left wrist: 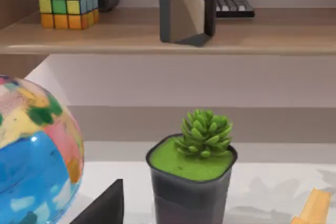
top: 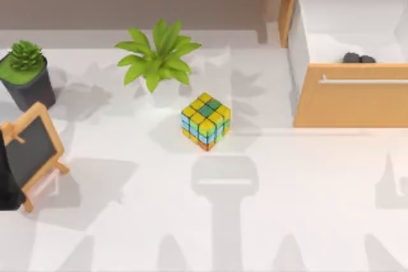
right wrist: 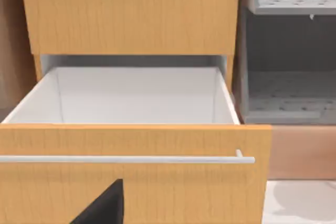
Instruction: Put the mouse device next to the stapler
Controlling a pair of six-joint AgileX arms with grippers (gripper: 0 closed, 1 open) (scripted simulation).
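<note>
We cannot tell whether our left or right pincers are released or clenched. Past the puzzle cube (top: 206, 121) at mid-table stands the open drawer (top: 349, 102) — the mouse device (top: 359, 58) lies inside, just behind its front panel, half hidden — two dark humps, long axis running along the panel.

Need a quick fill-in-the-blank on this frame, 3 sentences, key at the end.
1. The mouse device lies inside the open ____ at the top view's right.
2. The puzzle cube on the table stands in front of the leafy green ____.
3. On the shelf, the left wrist view shows a second puzzle cube and a dark ____ with keys.

Missing words: drawer; plant; calculator
</note>
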